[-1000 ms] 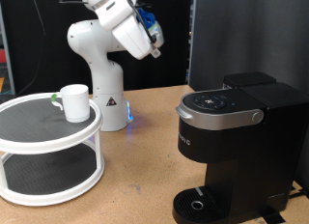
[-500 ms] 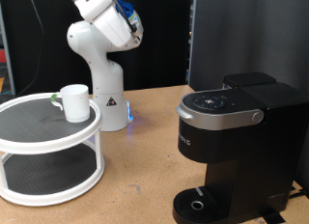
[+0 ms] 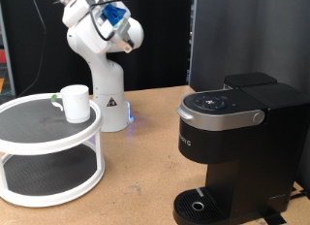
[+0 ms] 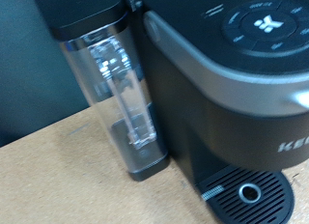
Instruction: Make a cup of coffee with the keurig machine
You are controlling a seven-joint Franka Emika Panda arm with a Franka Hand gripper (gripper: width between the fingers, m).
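Observation:
The white cup (image 3: 75,102) stands upright on the top tier of a round white rack, at the exterior view's left. The black keurig machine (image 3: 237,138) stands at the right with its lid down and its drip tray (image 3: 199,205) bare. My gripper (image 3: 114,23) is high at the top of the exterior view, above the arm's base and far from both; its fingers are not clear. The wrist view shows the machine (image 4: 232,79), its clear water tank (image 4: 116,98) and drip tray (image 4: 246,192), but no fingers.
The two-tier round white rack (image 3: 48,152) fills the exterior view's left. The white arm base (image 3: 102,89) stands behind it on the wooden table (image 3: 145,176). A black panel (image 3: 242,36) stands behind the machine.
The arm's hand has swung up and towards the exterior view's left, away from the machine. The cup and the machine have not moved.

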